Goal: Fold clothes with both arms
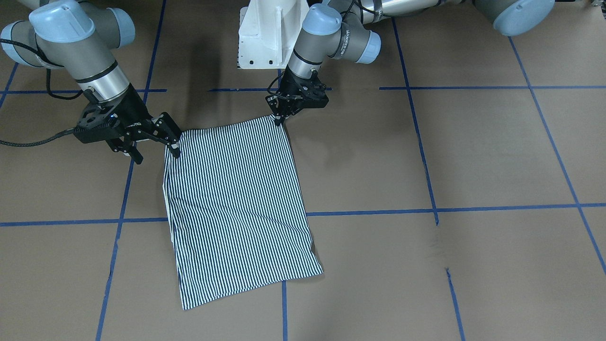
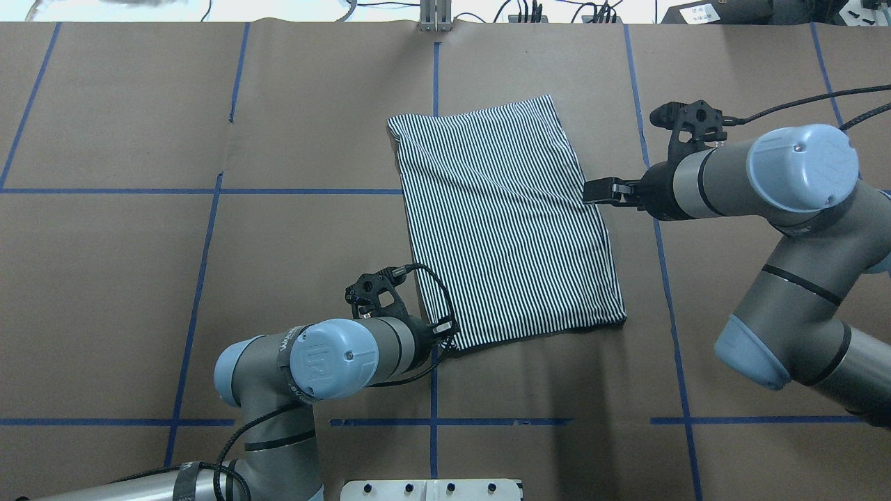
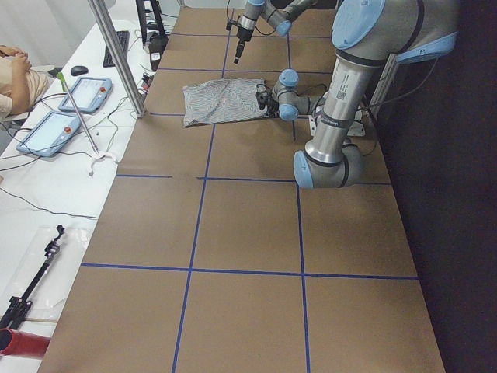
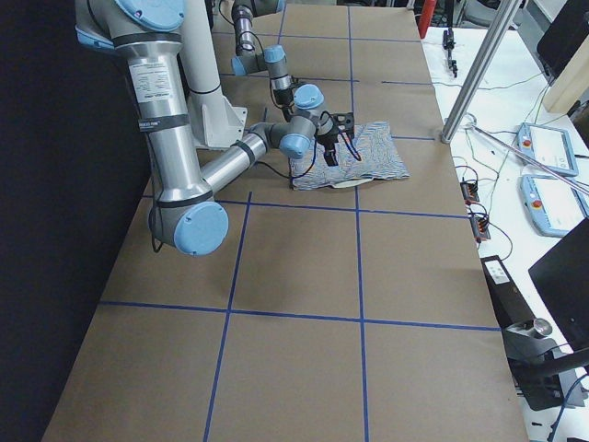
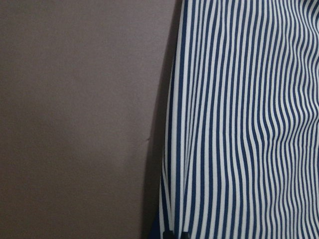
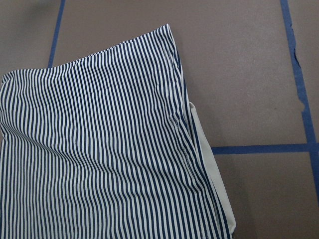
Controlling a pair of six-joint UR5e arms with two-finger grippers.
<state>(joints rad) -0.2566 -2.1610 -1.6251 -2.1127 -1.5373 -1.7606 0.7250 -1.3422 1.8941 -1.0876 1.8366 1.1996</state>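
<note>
The striped polo shirt (image 1: 236, 203) lies folded into a flat rectangle on the brown table, with the collar side hidden. It also shows in the overhead view (image 2: 508, 223). My left gripper (image 1: 278, 121) points down at the shirt's corner nearest the base, its fingers together on the cloth; in the overhead view it (image 2: 449, 332) sits at the near left corner. The left wrist view shows the shirt's edge (image 5: 239, 124) close up. My right gripper (image 1: 157, 156) is open, held well above the table, by the middle of the shirt's right edge in the overhead view. The right wrist view shows the shirt (image 6: 99, 149) with a cream strip (image 6: 209, 164) peeking out.
The white pedestal base (image 1: 265, 38) stands just behind the shirt. Blue tape lines (image 1: 369, 212) cross the table. A side bench with tablets (image 3: 62, 116), a metal post (image 3: 116, 54) and a seated person (image 3: 12, 74) lie beyond the table's far edge.
</note>
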